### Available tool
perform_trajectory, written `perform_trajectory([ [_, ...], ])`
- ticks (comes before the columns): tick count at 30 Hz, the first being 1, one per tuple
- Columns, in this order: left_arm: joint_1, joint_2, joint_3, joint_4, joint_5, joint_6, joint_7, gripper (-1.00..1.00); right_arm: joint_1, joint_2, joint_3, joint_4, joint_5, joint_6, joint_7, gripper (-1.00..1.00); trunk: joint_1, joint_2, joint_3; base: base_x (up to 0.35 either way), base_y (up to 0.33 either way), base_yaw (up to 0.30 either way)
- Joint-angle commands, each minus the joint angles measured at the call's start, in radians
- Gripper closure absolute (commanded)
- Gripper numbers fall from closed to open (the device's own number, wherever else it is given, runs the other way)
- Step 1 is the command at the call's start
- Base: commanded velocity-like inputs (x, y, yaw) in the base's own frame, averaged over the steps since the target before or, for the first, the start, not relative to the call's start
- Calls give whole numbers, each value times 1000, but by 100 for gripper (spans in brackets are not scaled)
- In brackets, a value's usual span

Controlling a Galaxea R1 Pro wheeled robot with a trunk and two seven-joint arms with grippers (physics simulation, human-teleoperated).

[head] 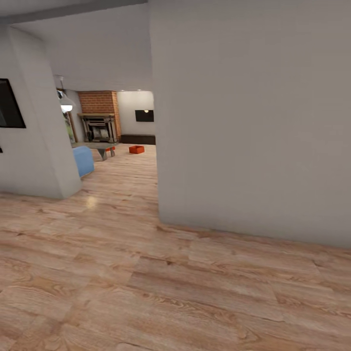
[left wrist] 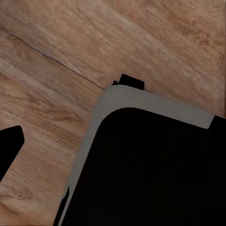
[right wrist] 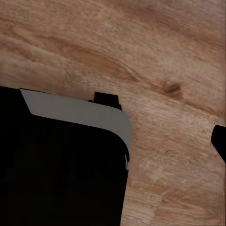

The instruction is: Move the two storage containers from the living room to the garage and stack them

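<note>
Beyond the near corner of a large pale grey wall [head: 253, 122], the head view is looking down a stretch of light wood plank floor [head: 146, 282] toward the living room, where a red brick fireplace [head: 100, 117] is standing at the far end with a black wall TV [head: 144, 115] to its right above a low dark cabinet [head: 138, 139]. One orange-red storage container [head: 136, 149] is sitting on the planks far off, in front of that cabinet and just right of a low grey table [head: 100, 147]; a small patch of the same orange-red [head: 111, 148] is showing at the table's right leg, too small to tell what it is. A blue seat [head: 83, 161] is poking out from behind the white wall on the left [head: 34, 136], which is carrying the edge of a dark framed panel [head: 9, 105], and a pale pendant lamp [head: 66, 102] is hanging near it. Both wrist cameras are pointing down at the wood planks past a black, grey-edged body part of the robot [left wrist: 150, 165] [right wrist: 61, 165]. A dark fingertip [left wrist: 9, 146] is reaching in at the edge of the left wrist view, and another dark tip [right wrist: 220, 141] is doing likewise in the right wrist view; from these slivers I cannot tell whether either pincer is wide or narrow, and nothing is visibly being held.
</note>
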Motion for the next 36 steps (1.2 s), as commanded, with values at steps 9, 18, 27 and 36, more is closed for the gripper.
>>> perform_trajectory([
  [9, 0, 0, 3, 0, 1, -2, 2, -100, -1, -2, 7, 3, -7, -7, -1, -100, 1, 0, -1, 322, 0, 142],
  [18, 0, -2, 3, 4, 1, -2, 3, -100, -1, -2, 10, 3, -4, -6, -1, -100, 1, 0, -1, 322, 0, 4],
  [27, 0, -2, 3, 5, 1, -2, 3, -100, -1, -2, 10, 3, -3, -6, -1, -100, 1, 0, -1, 322, 0, 0],
  [36, 0, -2, 2, 6, 1, -2, 3, -100, -1, -1, 10, 3, -5, -5, -8, -100, 1, 0, -1, 322, 0, 12],
])
